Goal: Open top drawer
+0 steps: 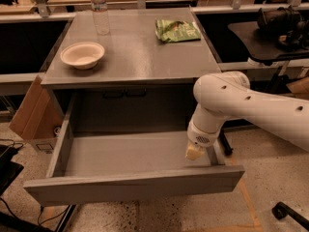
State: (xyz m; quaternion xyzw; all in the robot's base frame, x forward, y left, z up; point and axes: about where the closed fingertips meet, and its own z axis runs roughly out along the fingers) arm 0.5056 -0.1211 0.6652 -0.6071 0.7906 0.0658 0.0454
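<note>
1. Speckled floor (270, 178) lies under a grey cabinet, and we see its flat top (140, 57) from above and in front.
2. We find the top drawer (130, 156) directly under that top, pulled well out towards us. Its grey tray floor is in full sight between the two side walls.
3. We see its plain front panel (135, 187) as the nearest part, a long flat grey strip running slightly tilted across the lower part of the view.
4. We see the gripper (194, 152) inside the tray at its right end, pointing down, just behind the front panel and near the right side wall.
5. We see only a pale cream tip low over the tray floor. We cannot tell how wide it is set, nor whether it presses on the panel or the floor.
6. We follow the white arm (251, 105) up from it and away to the right edge.
7. On the cabinet top we see a cream bowl (82, 55) at the left, a clear bottle (100, 8) upright behind it, and a green bag (176, 30) well apart at the back right.
8. We see a cardboard box (31, 112) leaning beside the cabinet's left side.
</note>
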